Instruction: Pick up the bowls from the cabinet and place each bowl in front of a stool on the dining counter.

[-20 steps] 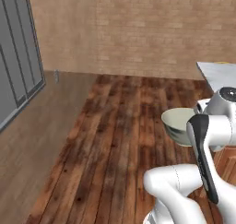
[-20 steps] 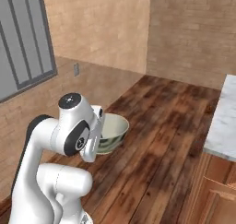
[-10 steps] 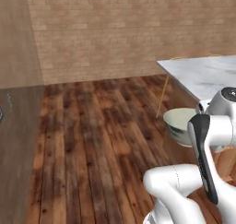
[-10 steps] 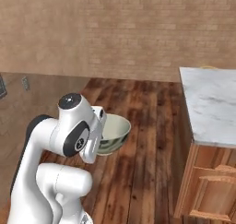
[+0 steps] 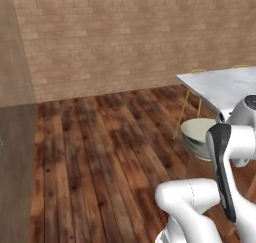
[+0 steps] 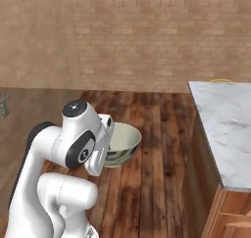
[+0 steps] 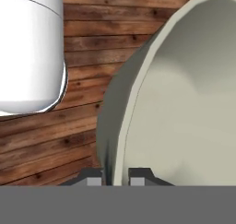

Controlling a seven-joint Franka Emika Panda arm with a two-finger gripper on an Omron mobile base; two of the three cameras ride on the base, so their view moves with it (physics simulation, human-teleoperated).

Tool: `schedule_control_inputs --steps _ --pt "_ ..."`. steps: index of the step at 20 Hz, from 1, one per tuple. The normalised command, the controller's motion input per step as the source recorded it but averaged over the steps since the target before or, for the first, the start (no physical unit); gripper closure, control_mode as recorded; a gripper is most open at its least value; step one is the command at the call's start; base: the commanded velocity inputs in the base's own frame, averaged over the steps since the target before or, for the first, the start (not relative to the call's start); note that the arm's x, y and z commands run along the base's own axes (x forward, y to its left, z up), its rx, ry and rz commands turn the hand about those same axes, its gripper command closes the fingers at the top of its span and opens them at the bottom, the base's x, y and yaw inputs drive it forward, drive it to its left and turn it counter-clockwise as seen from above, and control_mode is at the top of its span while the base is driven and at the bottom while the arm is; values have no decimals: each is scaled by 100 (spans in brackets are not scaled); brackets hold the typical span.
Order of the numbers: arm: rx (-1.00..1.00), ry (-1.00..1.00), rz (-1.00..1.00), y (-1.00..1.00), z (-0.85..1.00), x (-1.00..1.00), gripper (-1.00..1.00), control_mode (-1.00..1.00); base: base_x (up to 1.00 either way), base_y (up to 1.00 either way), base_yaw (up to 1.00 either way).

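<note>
Where the two dark fingertips [image 7: 94, 178] rise at the bottom of the hand view, they stand close together with the thin rim of the pale bowl [image 7: 184, 108] pinched between them, one tip on the outer wall and one on the inner; the gripper [image 7: 116, 177] is thus nearly closed, and what it grips is the bowl's wall; the bowl is pale grey-green to cream, fairly deep, with a smooth matt inside and a slightly darker outside; its hollow shows nothing inside in any view; in the right base view the bowl [image 6: 120, 144] sits upright, mouth up, just in front of the wrist and held in the air above the wooden floor [image 6: 147, 183], touching nothing but the fingers; in the left base view the same bowl [image 5: 198, 136] hangs just beyond the white forearm, near the thin yellow legs of a stool [image 5: 186, 107] at the edge of the dining counter [image 5: 225, 84]; the counter's white marble slab with grey veins lies to the right of the bowl in the right base view [image 6: 223, 124], apart from it and somewhat higher; the arm is folded compactly, its upper links bent back over the base and the wrist turned so that the hand reaches forward at about chest height; a brick wall [image 6: 127, 36] closes the room behind.
</note>
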Motion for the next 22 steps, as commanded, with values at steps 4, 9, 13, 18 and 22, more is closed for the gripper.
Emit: schedule_control_inputs --steps 4,9,13,18,22 --pt "0 0 0 0 0 0 100 100 100 4 -9" --pt "0 0 0 0 0 0 100 100 100 32 -9" --pt "0 0 0 0 0 0 100 100 100 43 -14" --pt "0 0 0 0 0 0 100 100 100 52 -17" --pt "0 0 0 0 0 0 100 100 100 73 -23"
